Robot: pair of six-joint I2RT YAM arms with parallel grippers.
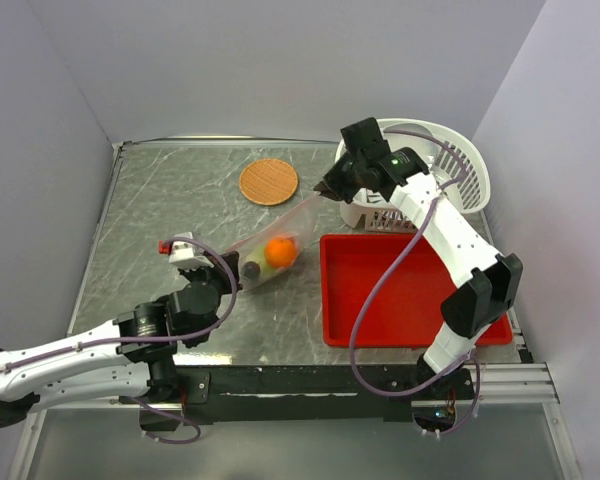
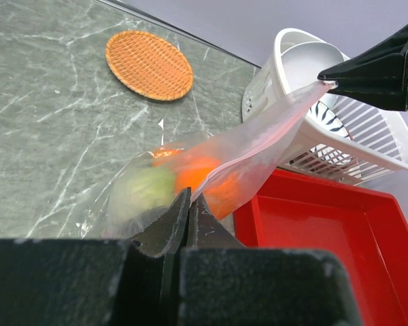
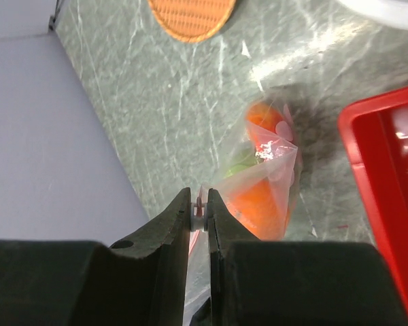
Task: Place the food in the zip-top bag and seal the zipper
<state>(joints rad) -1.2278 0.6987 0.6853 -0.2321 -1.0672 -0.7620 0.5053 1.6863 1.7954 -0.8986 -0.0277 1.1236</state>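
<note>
bag (image 1: 270, 245) stretched between both grippers, orange ball (image 1: 279, 251) and green ball (image 2: 146, 190) inside, sagging over table (image 1: 160, 210). left gripper (image 2: 189, 200) clenched on near end, right gripper (image 3: 200, 200) pinching zipper (image 2: 272, 125). risk: strip slips from pinch, mouth left part open, food rolls out.

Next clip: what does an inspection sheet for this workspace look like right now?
Surface: grey marbled table.
Job's things: zip-top bag stretched between both hands; orange ball and green piece inside it; cannot tell if the zipper is sealed.
Clutter: woven orange disc, white basket, red tray.
Hands: left hand and right hand both shut on the bag.
Cables: purple cable loops off the right arm, over the tray.
Surroundings: plain grey walls; nothing else seen.
</note>
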